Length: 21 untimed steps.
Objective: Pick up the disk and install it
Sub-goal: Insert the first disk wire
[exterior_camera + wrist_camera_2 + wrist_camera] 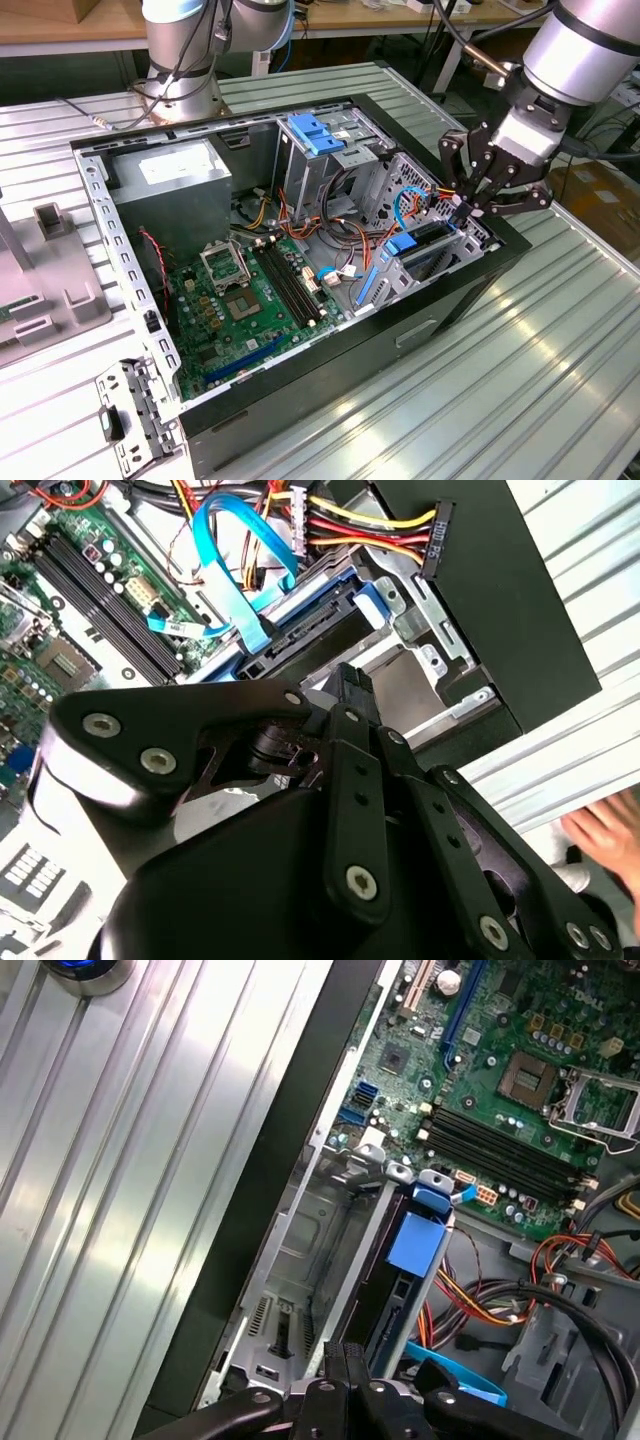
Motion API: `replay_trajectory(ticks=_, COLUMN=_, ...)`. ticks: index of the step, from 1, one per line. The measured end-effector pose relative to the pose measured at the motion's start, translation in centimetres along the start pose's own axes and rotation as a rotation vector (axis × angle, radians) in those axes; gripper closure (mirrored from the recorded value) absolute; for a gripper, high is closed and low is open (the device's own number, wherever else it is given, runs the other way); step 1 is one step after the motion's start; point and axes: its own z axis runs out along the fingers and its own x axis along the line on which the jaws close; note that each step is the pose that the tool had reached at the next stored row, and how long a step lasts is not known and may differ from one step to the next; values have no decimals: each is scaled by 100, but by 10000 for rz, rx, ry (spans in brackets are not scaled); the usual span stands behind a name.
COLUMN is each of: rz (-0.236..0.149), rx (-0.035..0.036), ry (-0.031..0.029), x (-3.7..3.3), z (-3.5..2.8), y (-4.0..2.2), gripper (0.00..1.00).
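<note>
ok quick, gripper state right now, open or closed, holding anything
Gripper: closed, fingertips pinched together over the drive bay at the case's edge; whether they pinch anything cannot be told.

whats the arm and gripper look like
The arm has silver-grey rounded tube segments with black cables alongside. The gripper is black, built of flat linkage bars joined by silver screws, as the second wrist view shows close up.

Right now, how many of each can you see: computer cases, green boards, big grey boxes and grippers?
Computer case: 1
Green board: 1
Big grey box: 1
Gripper: 1
Total: 4
</note>
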Motion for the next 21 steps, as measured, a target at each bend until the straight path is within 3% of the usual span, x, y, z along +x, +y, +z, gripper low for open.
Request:
replay_trajectory(ticks=16, rz=-1522, rx=-55, ry=-10, x=0, z=0, y=0, gripper=89)
replay_trajectory(ticks=21, rz=-2167, rx=-78, ry=-15, x=0, z=0, y=0, gripper=89)
